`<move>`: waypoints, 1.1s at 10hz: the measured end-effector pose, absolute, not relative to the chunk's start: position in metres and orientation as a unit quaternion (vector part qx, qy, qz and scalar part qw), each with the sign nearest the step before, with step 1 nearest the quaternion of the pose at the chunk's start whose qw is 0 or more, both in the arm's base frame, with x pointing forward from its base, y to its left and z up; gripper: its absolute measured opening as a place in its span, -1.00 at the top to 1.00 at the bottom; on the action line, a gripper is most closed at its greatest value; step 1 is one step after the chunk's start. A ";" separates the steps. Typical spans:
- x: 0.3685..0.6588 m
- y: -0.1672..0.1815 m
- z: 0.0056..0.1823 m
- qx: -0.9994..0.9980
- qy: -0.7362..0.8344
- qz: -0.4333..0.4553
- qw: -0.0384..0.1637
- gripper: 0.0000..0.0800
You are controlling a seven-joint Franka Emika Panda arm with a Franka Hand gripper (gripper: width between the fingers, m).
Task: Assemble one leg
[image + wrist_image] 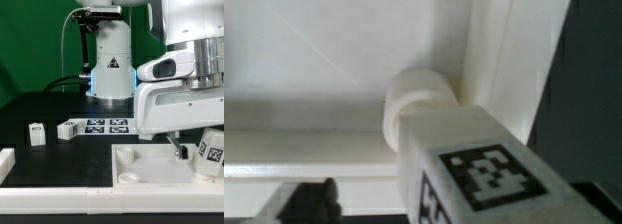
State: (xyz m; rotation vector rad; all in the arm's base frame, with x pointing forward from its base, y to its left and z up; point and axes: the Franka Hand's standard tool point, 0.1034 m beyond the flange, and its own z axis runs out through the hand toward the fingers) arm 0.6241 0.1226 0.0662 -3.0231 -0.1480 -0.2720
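Leg (446,140), tilted, nose at corner socket of panel (140,160); gripper (181,150) beside it, still open. Risk: skewed entry jams, leg topples.

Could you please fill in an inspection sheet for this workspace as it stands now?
Surface: black table, dark and matte.
Job's things: one leg tilted at a corner of the white panel; a second leg loose at the exterior view's left.
Clutter: marker board; white rail along the near edge.
Grippers: gripper low over the panel beside the tilted leg; open; whether starting to close cannot be told.
Cables: thin cable beside the arm's base.
Surroundings: green backdrop.
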 end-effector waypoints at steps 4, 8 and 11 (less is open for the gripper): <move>0.624 0.121 0.066 -0.994 -0.048 -0.089 0.050 0.27; 0.624 0.118 0.065 -0.992 0.069 -0.084 0.069 0.27; 0.622 0.117 0.063 -0.946 0.303 -0.069 0.089 0.27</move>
